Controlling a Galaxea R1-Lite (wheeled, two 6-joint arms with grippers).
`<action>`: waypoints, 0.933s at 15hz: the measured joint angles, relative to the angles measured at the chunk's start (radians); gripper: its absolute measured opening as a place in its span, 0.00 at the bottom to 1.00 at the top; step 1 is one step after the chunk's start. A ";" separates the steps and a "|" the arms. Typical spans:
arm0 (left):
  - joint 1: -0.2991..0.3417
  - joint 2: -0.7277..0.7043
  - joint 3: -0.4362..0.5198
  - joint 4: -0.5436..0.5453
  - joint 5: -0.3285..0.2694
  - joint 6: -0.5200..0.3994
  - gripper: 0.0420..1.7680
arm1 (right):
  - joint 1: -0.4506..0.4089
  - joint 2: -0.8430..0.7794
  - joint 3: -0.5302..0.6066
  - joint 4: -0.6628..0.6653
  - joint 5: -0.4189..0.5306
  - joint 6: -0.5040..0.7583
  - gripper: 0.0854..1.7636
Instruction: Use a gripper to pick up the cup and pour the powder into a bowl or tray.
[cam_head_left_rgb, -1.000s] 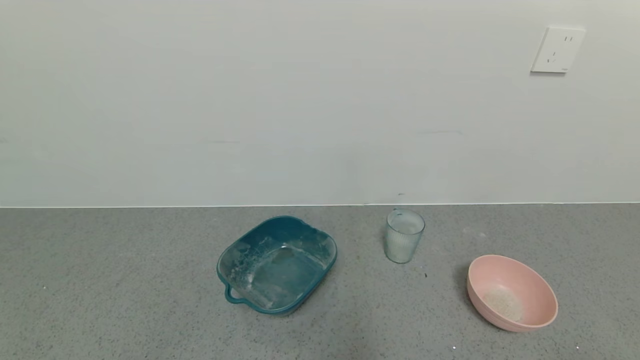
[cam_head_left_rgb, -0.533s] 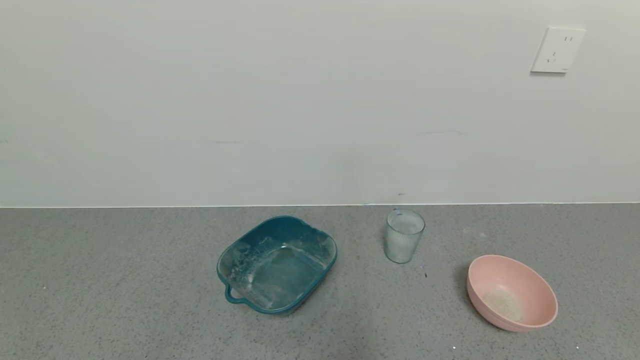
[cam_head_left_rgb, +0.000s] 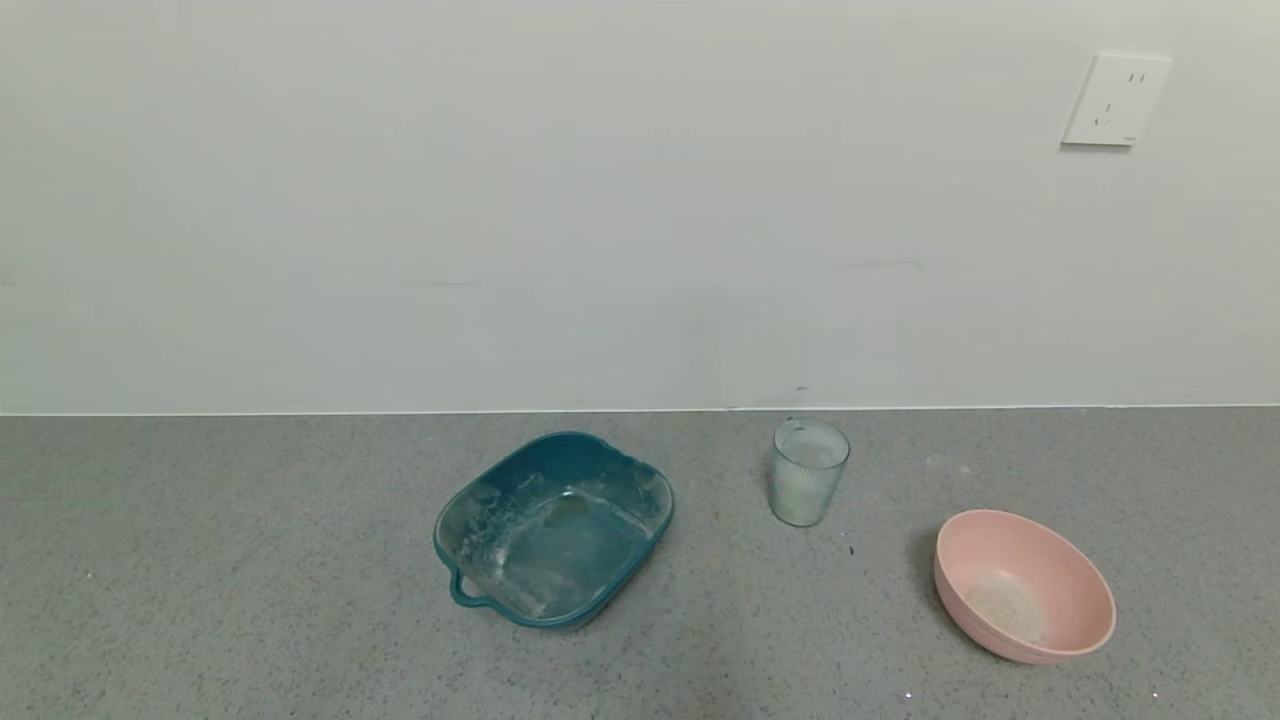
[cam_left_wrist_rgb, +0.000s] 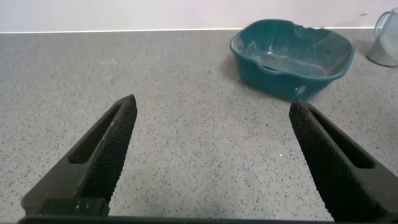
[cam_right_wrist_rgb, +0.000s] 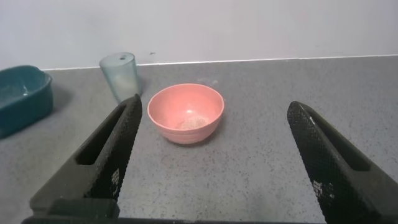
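Note:
The clear ribbed cup (cam_head_left_rgb: 808, 471) stands upright on the grey counter near the wall, between the teal tray and the pink bowl (cam_head_left_rgb: 1024, 584). The bowl holds a small patch of off-white powder (cam_head_left_rgb: 1005, 606). Neither gripper shows in the head view. My left gripper (cam_left_wrist_rgb: 211, 106) is open and empty, well above the counter, short of the teal tray. My right gripper (cam_right_wrist_rgb: 214, 107) is open and empty, with the pink bowl (cam_right_wrist_rgb: 185, 113) ahead of its jaws and the cup (cam_right_wrist_rgb: 120, 74) farther off beside it.
A teal rounded-square tray (cam_head_left_rgb: 553, 528) with a handle and white powder smears sits left of the cup; it also shows in the left wrist view (cam_left_wrist_rgb: 290, 56). The wall runs close behind the cup. A white socket (cam_head_left_rgb: 1115, 99) is on the wall.

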 joint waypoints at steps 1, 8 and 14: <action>0.000 0.000 0.000 0.000 0.000 0.000 1.00 | 0.000 -0.008 0.047 -0.037 0.003 -0.019 0.96; 0.000 0.000 0.000 0.000 0.000 0.000 1.00 | 0.003 -0.021 0.106 0.017 -0.008 -0.032 0.96; 0.000 0.000 0.000 0.000 0.000 0.000 1.00 | 0.002 -0.021 0.107 0.017 -0.009 -0.038 0.96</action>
